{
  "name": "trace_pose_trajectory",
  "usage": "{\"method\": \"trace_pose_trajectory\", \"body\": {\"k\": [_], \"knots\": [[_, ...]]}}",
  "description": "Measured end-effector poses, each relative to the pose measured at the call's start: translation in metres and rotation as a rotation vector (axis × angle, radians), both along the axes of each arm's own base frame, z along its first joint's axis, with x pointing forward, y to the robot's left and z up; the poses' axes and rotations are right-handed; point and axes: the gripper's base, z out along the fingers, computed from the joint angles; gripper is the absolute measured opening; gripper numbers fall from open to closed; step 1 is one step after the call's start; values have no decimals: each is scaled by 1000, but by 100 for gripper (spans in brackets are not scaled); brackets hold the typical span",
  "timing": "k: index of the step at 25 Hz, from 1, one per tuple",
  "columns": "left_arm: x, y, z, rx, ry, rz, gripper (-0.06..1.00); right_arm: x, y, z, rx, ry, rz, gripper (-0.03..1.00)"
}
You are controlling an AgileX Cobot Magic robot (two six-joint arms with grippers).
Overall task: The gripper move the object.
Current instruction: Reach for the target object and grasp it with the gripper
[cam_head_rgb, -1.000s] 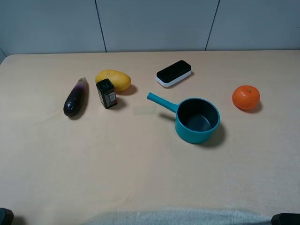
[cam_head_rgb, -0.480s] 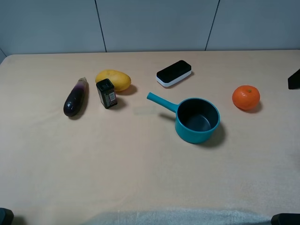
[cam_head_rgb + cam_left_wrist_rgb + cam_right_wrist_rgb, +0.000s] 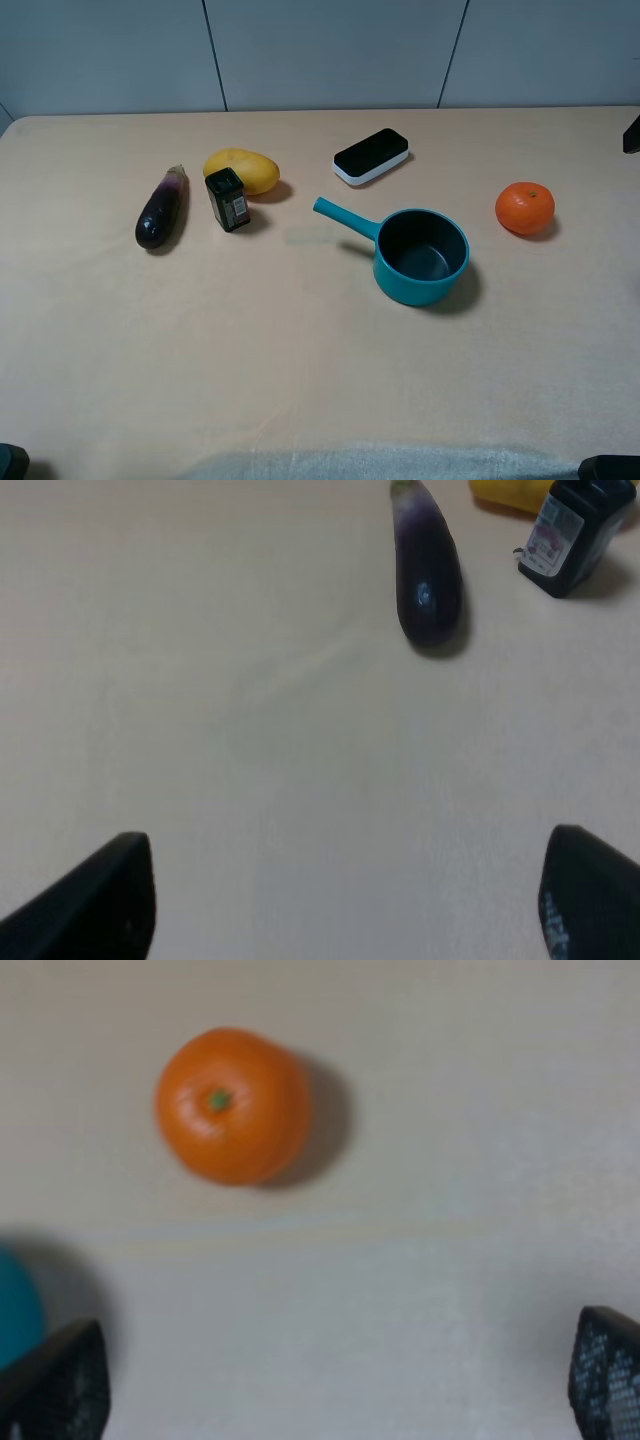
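Well, the orange [image 3: 524,207] sits alone at the right, beside the teal saucepan [image 3: 422,256]. Above it the right gripper [image 3: 325,1390] hangs spread wide, not touching. It looks light, firm and roll-prone; pinch across its middle.

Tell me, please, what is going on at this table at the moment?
A two-armed robot is set to move the orange, which sits on the table to the right of the teal pot. The right hand is open and empty, with the orange in its camera's view but untouched. The left hand is also open and empty, over a bare patch of table near the eggplant. Nothing has been picked up yet.
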Motion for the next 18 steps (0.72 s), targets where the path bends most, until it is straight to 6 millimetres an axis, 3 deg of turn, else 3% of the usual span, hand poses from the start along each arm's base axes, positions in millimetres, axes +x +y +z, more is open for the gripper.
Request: {"method": "trace_pose_trajectory", "body": {"k": [7,18], "knots": [[0,0,0,2,0,1,77,23,-21,-20,34,112,-68,69],[0,0,0,2,0,1,77,76,-33,-29,55,190,-62,69]]}}
